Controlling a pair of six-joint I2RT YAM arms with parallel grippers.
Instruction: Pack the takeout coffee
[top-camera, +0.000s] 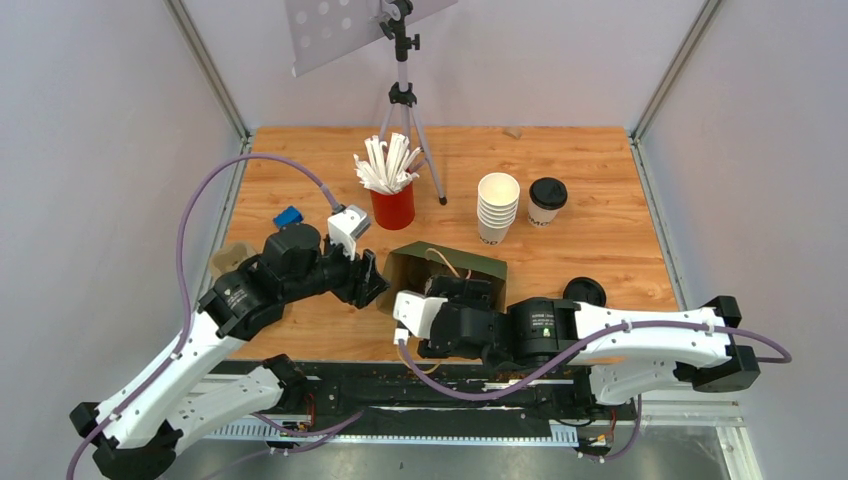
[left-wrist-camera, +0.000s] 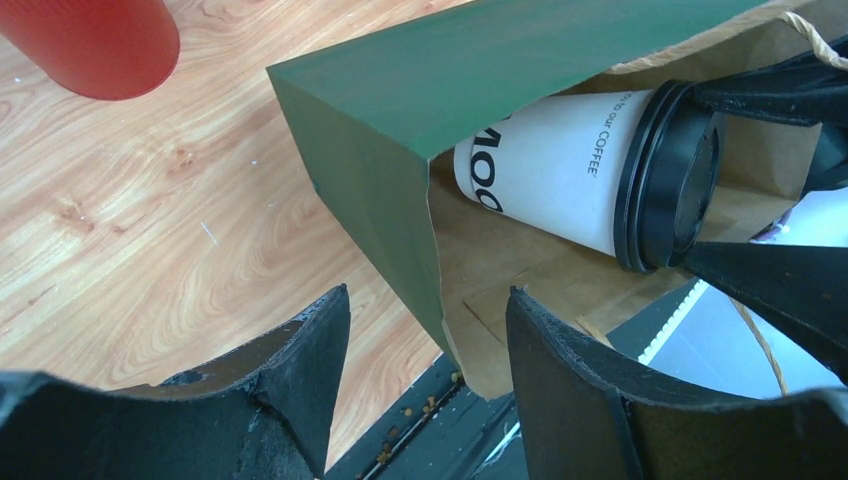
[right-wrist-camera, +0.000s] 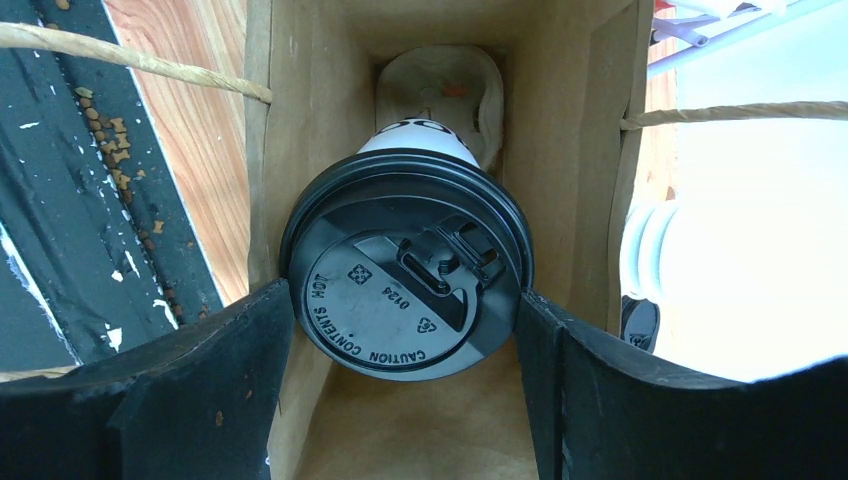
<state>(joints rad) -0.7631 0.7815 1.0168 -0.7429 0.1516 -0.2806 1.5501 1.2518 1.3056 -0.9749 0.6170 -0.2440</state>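
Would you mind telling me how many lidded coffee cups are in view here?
2. The first lidded cup stands on the table, right of the stack of lidless cups. The second lidded cup lies inside the paper bag, its lid between the right gripper's fingers.

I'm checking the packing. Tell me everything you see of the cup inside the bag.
The cup is white paper with dark print and a black plastic lid snapped on. It lies on its side inside the bag, base inward, lid toward the opening. The right gripper flanks the lid, fingers against its rim.
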